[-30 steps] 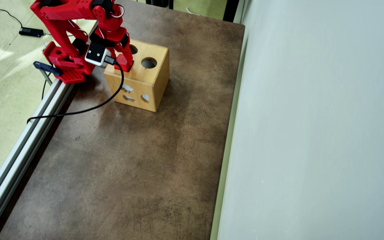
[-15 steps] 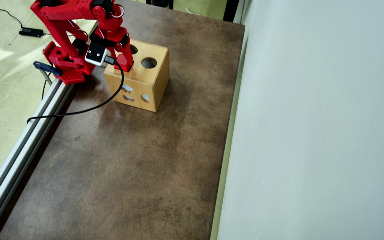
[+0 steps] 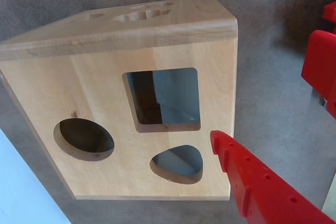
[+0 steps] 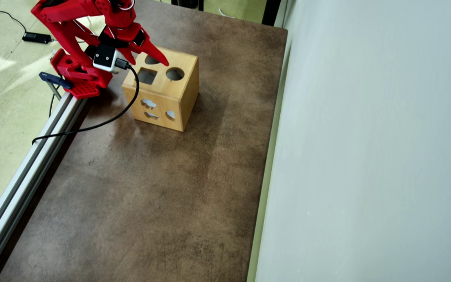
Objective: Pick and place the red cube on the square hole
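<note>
Jaws spread wide and empty: the red gripper [image 4: 147, 58] hovers over the wooden box [image 4: 178, 100] at the upper left of the overhead view. Square hole [image 3: 165, 98] sits clear at the centre of the wrist view, round hole [image 3: 84, 139] lower left, teardrop hole [image 3: 178, 163] below it. Red cube is nowhere visible.

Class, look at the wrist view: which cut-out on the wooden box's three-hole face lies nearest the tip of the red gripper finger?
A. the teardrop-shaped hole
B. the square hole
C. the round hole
A: the teardrop-shaped hole sits just left of the red finger tip, closer than the square hole above it or the round hole far left.
</note>
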Controlling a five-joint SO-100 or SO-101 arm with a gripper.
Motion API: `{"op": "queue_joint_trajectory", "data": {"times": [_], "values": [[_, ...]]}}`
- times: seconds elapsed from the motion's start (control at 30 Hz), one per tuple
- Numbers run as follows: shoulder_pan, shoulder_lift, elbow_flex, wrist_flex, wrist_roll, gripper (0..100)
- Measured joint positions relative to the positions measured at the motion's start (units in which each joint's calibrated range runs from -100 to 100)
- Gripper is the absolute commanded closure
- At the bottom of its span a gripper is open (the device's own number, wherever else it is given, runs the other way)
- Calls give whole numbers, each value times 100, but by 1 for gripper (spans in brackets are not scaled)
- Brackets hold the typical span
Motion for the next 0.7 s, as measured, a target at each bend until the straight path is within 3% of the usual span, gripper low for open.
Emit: {"op": "queue_joint_trajectory", "data": {"times": [0.7], "values": [[-7,0,0,0,0,30]]}}
